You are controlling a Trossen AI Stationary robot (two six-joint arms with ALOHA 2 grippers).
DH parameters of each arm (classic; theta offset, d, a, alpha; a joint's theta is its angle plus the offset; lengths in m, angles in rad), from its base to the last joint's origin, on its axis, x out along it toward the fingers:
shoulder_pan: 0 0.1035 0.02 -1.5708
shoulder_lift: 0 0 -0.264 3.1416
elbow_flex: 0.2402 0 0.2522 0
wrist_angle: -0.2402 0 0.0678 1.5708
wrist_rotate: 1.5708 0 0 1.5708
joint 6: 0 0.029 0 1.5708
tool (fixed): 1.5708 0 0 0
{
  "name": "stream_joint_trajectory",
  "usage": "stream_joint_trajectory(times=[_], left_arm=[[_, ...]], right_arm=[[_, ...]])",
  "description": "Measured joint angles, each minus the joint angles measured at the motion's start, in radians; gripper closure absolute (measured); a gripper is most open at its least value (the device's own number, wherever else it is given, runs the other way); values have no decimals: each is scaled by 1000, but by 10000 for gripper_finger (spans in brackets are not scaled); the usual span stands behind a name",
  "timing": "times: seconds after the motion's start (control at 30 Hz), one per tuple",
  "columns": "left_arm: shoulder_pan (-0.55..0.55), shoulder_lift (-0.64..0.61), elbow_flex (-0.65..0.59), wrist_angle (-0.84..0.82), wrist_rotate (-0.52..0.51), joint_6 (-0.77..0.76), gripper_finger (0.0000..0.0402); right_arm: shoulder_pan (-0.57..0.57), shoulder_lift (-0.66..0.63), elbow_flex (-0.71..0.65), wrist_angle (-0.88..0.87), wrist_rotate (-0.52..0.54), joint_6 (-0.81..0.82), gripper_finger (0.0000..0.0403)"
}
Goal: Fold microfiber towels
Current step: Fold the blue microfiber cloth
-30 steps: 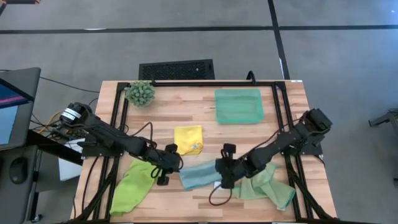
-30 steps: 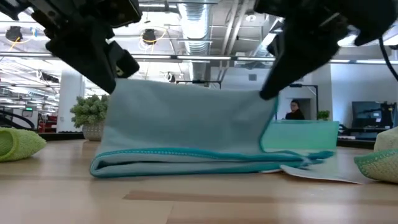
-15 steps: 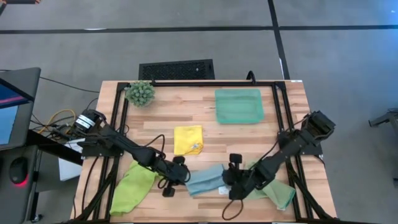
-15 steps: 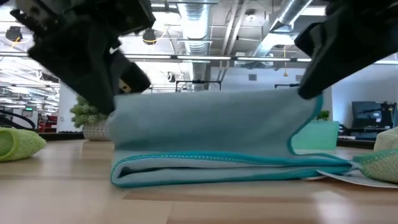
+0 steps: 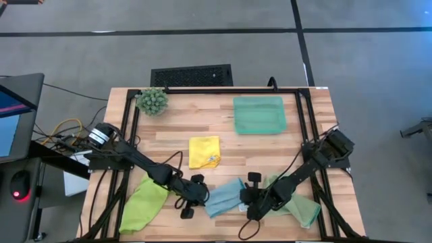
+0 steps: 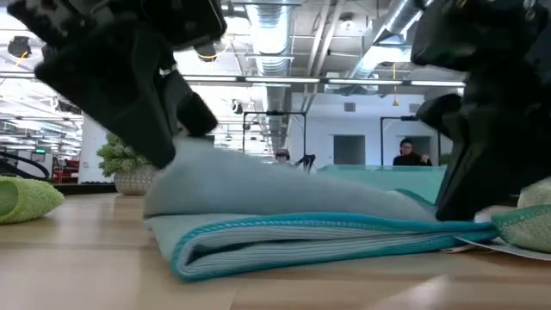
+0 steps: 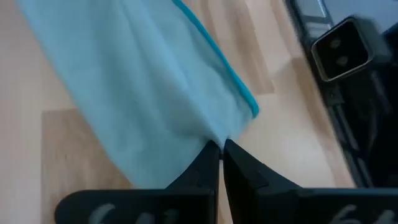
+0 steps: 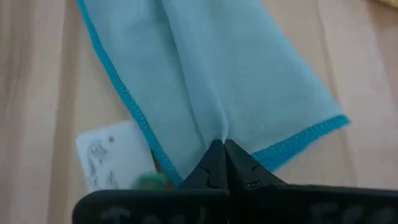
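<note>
Light blue towel (image 5: 225, 196) folded on the counter (image 5: 256, 152), pinched at both ends

It lies near the counter's front edge, between the left gripper (image 5: 194, 198) and the right gripper (image 5: 248, 198), each with fingers pressed together on a corner of its upper layer. Four towels in all: the yellow towel (image 5: 204, 151) folded just behind it, the lime green towel (image 5: 144, 203) crumpled beyond the left gripper, the sage green towel (image 5: 297, 201) bunched under the right arm. One teal tray (image 5: 259, 114) and one small spiky plant (image 5: 152, 100) stand well apart at the back, and a white label (image 8: 109, 158) shows beside the towel's hem
</note>
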Motion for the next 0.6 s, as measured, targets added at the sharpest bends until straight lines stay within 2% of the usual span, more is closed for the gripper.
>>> stream_joint_trajectory(times=[0.1, 0.23, 0.43, 0.6], left_arm=[[6, 33, 9, -13, -22, 1, 401], [49, 37, 10, -137, -133, 1, 401], [127, -45, 7, -399, -303, 87, 401], [164, -148, 5, -540, -362, 138, 401]], right_arm=[[-16, 26, 1, 29, 21, 7, 403], [-68, 42, 2, 49, 67, 36, 403], [-169, 39, 0, 46, 123, 9, 403], [-230, 41, 22, 39, 113, -54, 403]])
